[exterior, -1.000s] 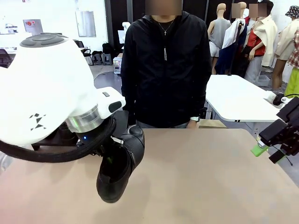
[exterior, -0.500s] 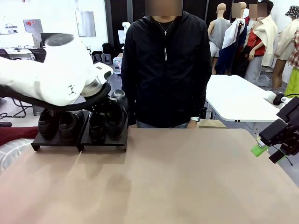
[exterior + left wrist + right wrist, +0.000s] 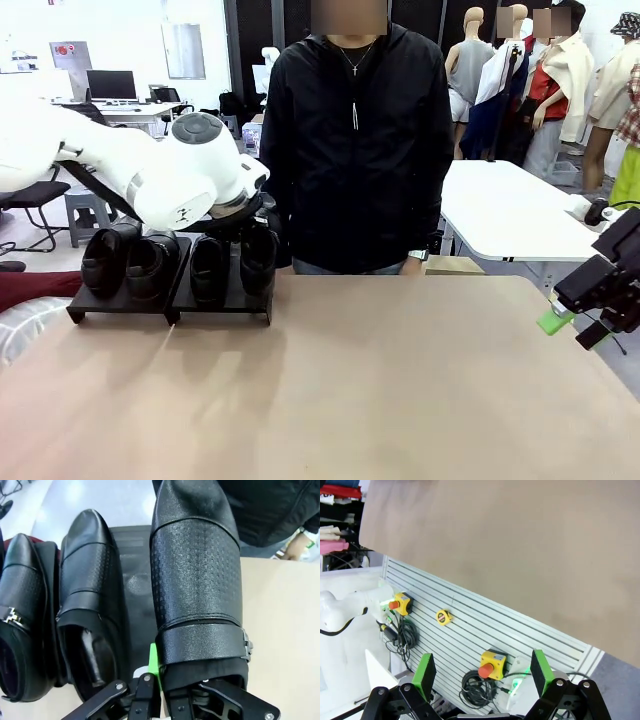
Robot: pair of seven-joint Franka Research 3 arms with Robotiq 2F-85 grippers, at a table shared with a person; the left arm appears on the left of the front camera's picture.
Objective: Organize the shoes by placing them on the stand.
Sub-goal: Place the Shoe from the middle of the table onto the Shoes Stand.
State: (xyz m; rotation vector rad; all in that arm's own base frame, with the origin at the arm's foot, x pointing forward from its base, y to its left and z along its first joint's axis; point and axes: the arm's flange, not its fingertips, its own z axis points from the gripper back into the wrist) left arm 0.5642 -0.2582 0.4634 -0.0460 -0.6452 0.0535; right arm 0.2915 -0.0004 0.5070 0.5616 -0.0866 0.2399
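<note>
- White rounded left arm (image 3: 150,175), grey joint cap, small black emblem, black cable.
- Black right gripper (image 3: 482,672) linkages, green pads (image 3: 424,672), silver screws.
- Person (image 3: 352,150): black zipped jacket, pendant necklace.

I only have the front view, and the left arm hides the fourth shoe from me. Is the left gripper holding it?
Observer: Yes. The left gripper is shut on the inner side rim of the fourth shoe.
Operator: Is it over the stand?
Observer: Yes, it is over the stand, parallel to the neighbouring shoe. I cannot tell whether the sole is down.
Operator: And the right gripper?
Observer: The right gripper is open, with nothing between its pads.
</note>
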